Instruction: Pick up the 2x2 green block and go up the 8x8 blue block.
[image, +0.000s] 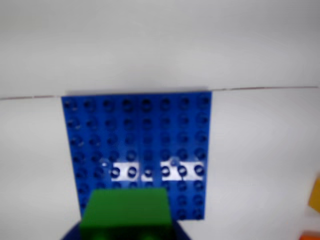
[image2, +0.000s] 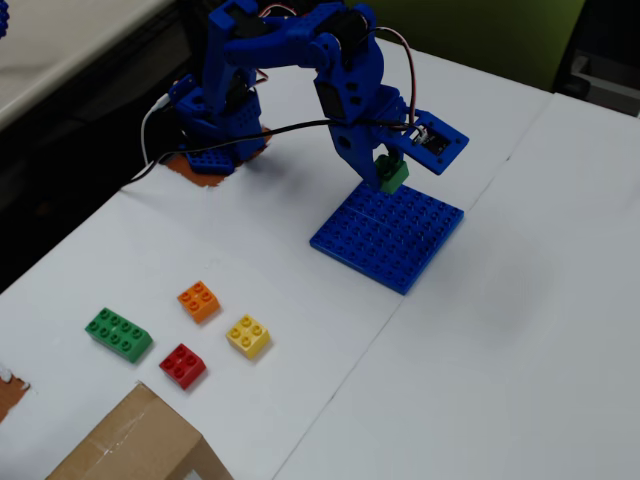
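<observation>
**Green block held above the blue plate**

The green block (image2: 391, 174) is clamped in the gripper (image2: 390, 176) and hangs clear of the table, over the far edge of the blue plate (image2: 388, 235) in the fixed view. In the wrist view the green block (image: 125, 210) fills the bottom centre, with the blue plate (image: 137, 130) spread beyond it.

Handling, by judgement: the block is rigid, light, hollow plastic with smooth side walls. It will not deform, but it can slip or twist if gripped off-centre. Grip two opposite flat sides and leave the studs free.

The plate lies flat near the middle of the table, close to the seam between the two white sheets.

Arm pose: the base (image2: 215, 130) stands at the far left corner; the arm arches over and the wrist points steeply down.

Four spare bricks lie near the left front edge, well apart from the plate.
</observation>
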